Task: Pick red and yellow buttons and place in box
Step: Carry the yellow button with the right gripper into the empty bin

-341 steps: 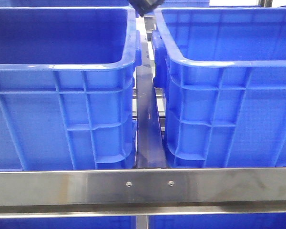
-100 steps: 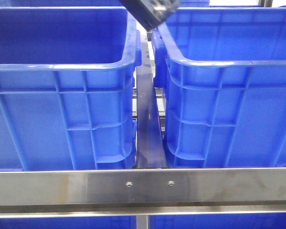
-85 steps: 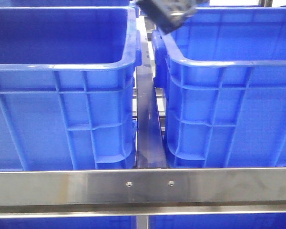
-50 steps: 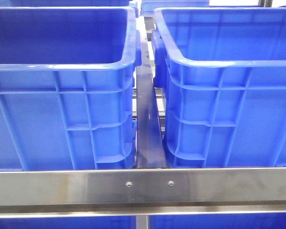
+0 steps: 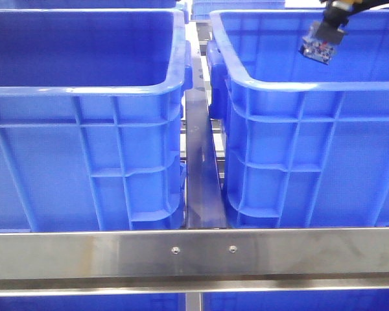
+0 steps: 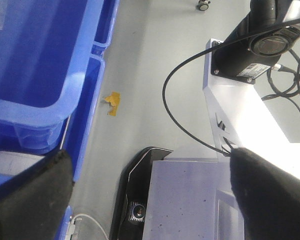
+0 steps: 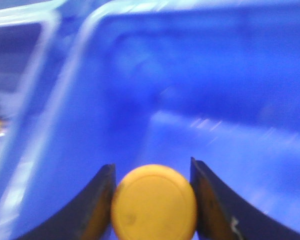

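Note:
The orange-yellow button [image 7: 154, 202] is pinched flat between the two dark fingers of my right gripper [image 7: 151, 170], which is shut on it. Below it lies the inside of the blue box [image 7: 215, 75]. In the front view, the right arm's wrist [image 5: 322, 40] hangs above the right-hand box [image 5: 279, 84], near its back right. The red button is out of view. My left gripper [image 6: 150, 155] is open, its blurred dark fingers wide apart with nothing between them, aimed at the floor and the robot's base.
A second, alike blue crate [image 5: 84, 91] stands on the left, and a dark bar [image 5: 201, 175] runs between the two. A steel rail [image 5: 194, 253] crosses the front. The left wrist view shows a blue crate [image 6: 30, 75], grey floor and a black arm base.
A dark arm part at the top centre moved right and left the front view. The right arm's wrist now shows at the top right, over the right-hand box.

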Available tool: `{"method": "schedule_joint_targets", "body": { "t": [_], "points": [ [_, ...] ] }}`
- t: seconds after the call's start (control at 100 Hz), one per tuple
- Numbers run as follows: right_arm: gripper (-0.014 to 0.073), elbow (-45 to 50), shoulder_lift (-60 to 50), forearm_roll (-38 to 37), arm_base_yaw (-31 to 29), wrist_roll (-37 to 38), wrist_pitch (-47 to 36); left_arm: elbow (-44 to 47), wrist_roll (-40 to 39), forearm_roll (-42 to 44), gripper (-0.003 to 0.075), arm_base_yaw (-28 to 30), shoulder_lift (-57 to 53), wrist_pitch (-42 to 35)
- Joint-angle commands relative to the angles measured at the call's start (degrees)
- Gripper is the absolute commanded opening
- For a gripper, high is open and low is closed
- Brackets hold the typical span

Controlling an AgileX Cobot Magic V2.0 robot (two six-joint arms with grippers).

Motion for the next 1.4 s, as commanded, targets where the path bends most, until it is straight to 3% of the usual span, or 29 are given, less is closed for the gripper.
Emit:
{"method": "schedule_joint_targets", "body": {
  "t": [0.0, 0.25, 0.72, 1.22, 1.29, 1.39],
  "points": [
    [0.0027, -3.8, 0.8, 2.4, -0.4, -6.0, -5.4, -1.7, -0.6, -3.3, 0.0607, -0.4, -2.3, 1.4],
    [0.0027, -8.7, 9.0, 2.4, 0.1, -11.7, -10.5, -1.7, -0.6, -4.4, 0.0607, -0.4, -2.3, 1.4],
    [0.0027, -11.5, 17.6, 3.0, 1.4, -12.7, -18.7, -1.7, -0.6, -4.4, 0.0607, -0.4, -2.3, 1.4],
    [0.0034, -12.2, 20.1, 3.0, 1.9, -12.7, -19.0, -1.7, -0.6, -4.4, 0.0607, -0.4, -2.3, 1.4],
    [0.0089, -12.2, 20.1, 3.0, 1.9, -12.7, -18.7, -1.7, -0.6, -4.4, 0.0607, -0.4, -2.3, 1.4],
    [0.0276, -12.2, 20.1, 3.0, 1.9, -12.7, -18.7, -1.7, -0.6, -4.4, 0.0607, -0.4, -2.3, 1.4]
  ]
}}
